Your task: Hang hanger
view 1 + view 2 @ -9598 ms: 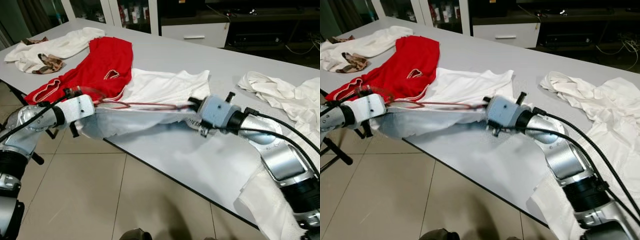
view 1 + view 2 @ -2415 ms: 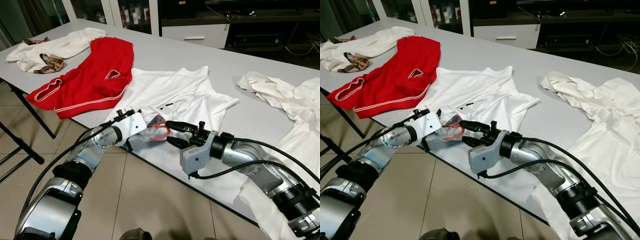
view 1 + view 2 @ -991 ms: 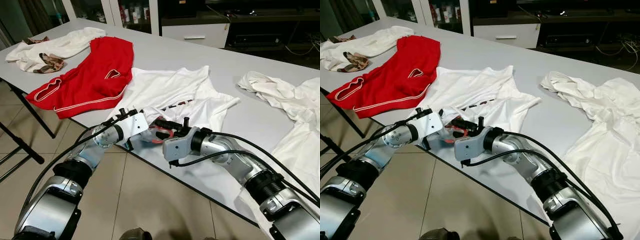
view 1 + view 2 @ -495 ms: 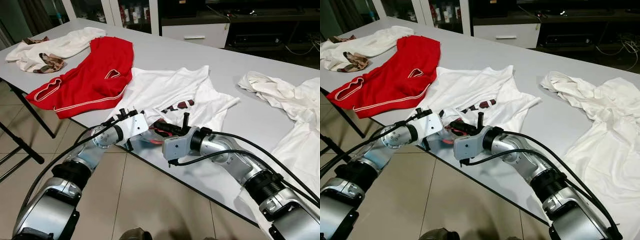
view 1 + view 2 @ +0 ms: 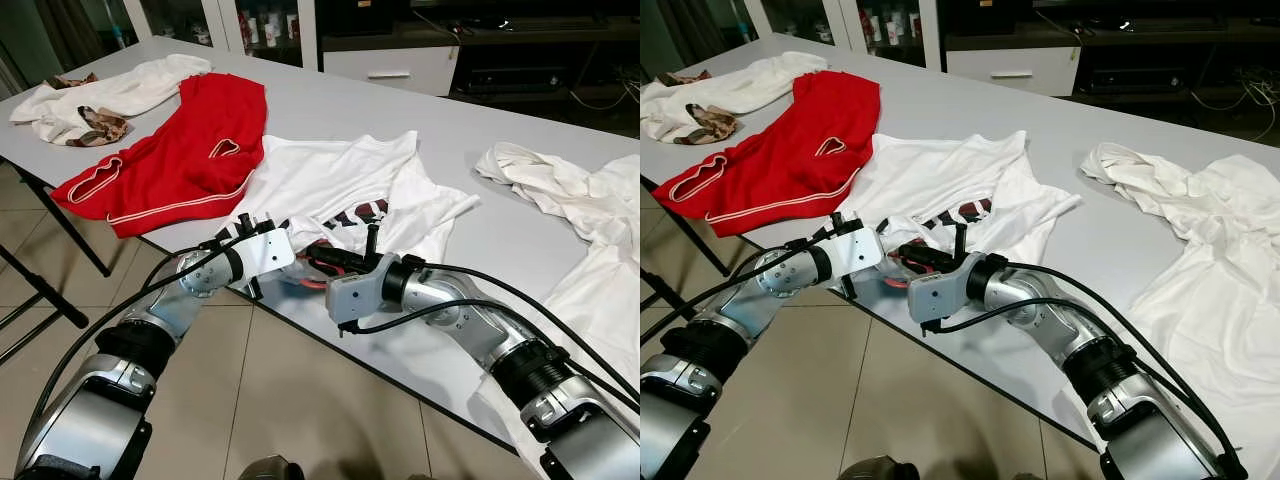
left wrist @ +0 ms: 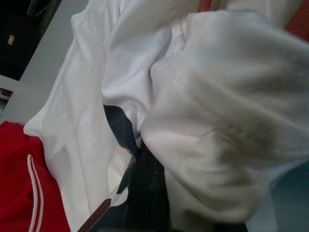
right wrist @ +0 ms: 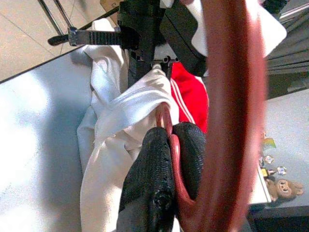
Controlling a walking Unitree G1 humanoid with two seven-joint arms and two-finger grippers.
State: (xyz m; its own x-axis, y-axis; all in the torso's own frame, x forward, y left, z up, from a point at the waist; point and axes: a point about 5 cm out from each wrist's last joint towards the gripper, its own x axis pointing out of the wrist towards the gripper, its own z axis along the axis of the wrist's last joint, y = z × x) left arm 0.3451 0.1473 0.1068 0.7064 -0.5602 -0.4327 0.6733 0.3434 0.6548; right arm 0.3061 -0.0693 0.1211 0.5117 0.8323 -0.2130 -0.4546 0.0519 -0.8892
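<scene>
A white T-shirt point(image 5: 330, 175) with a dark red print lies on the grey table point(image 5: 500, 235), its lower part bunched at the near edge. A red hanger point(image 5: 312, 270) sticks out of that bunch. My right gripper point(image 5: 322, 258) is shut on the hanger; in the right wrist view its black fingertips point(image 7: 159, 179) pinch the thin red rod point(image 7: 166, 121). My left gripper point(image 5: 290, 252) sits just to the left, pressed into the same bunch, shut on white shirt cloth point(image 6: 217, 121).
A red garment point(image 5: 180, 150) lies left of the shirt, a cream one point(image 5: 110, 95) at the far left corner. More white clothes point(image 5: 570, 200) are heaped on the right. Tiled floor point(image 5: 250, 400) runs below the table edge, with a black stand leg point(image 5: 40, 290) at left.
The shirt has been tugged, so more of its dark red print shows. Both grippers stay together at the bunch by the table edge.
</scene>
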